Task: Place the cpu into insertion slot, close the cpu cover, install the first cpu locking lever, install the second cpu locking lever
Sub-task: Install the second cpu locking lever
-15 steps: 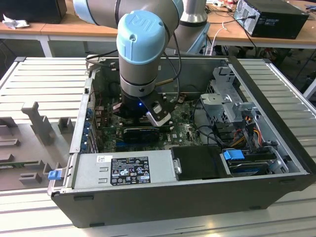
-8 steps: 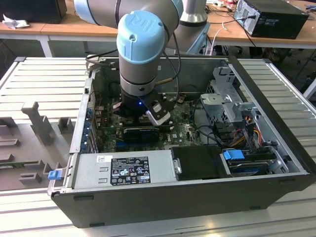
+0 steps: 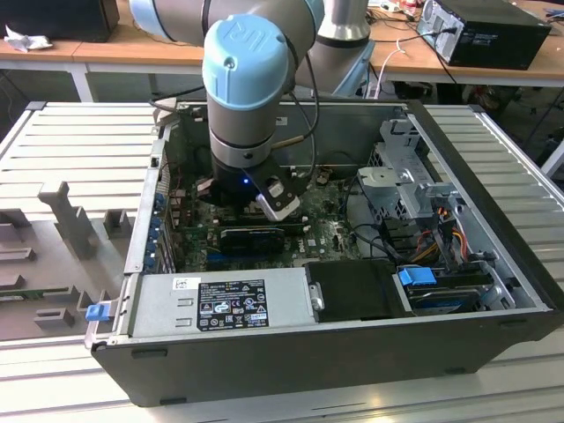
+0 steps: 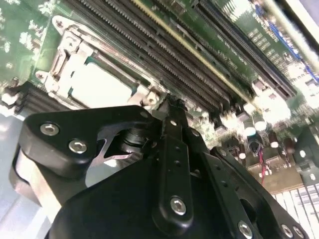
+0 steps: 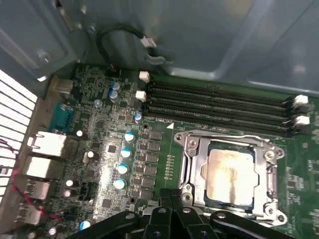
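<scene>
The arm [image 3: 251, 84] reaches down into the open computer case [image 3: 352, 335] over the green circuit board [image 3: 326, 236].

1. Work surface: a ribbed, pale grey metal table [image 3: 88, 141] of parallel slats runs across the exterior view, continuing on the exterior view's right [image 3: 520, 167].
2. Fixtures: grey moulded blocks [image 3: 75, 220] stand upright on the table at the exterior view's left, with lower grey blocks [image 3: 53, 315] nearer the camera.
3. Furniture behind: a wooden bench [image 3: 132, 44] with white legs [image 3: 81, 84] spans the far side.
4. Items on bench: a black box [image 3: 66, 18] at the exterior view's left with crumpled white paper [image 3: 25, 40] beside it; a black desktop unit [image 3: 485, 31] at the right, white cable [image 3: 388, 62] trailing down.
5. Lighting: even, diffuse, no hard shadows.
</scene>
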Robot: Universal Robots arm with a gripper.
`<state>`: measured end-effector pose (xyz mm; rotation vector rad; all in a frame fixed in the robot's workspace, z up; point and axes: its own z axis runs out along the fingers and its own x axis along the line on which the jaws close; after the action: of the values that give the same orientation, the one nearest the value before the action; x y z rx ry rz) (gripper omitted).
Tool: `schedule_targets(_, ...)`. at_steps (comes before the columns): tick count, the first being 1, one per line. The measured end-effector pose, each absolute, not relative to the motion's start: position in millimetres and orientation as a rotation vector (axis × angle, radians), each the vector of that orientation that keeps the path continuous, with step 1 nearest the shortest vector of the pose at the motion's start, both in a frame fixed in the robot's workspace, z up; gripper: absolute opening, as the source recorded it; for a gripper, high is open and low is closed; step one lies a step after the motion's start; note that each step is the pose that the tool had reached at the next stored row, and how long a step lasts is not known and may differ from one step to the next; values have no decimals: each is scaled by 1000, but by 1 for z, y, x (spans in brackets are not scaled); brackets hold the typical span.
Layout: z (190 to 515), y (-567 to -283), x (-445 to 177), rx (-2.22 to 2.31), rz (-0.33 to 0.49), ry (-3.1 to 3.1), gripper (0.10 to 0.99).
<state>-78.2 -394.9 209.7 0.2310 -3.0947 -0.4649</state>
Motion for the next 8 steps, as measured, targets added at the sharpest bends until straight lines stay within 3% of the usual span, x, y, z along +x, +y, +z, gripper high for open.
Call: schedule_targets(8, 242, -394, -79, 231, -462, -3095, 106)
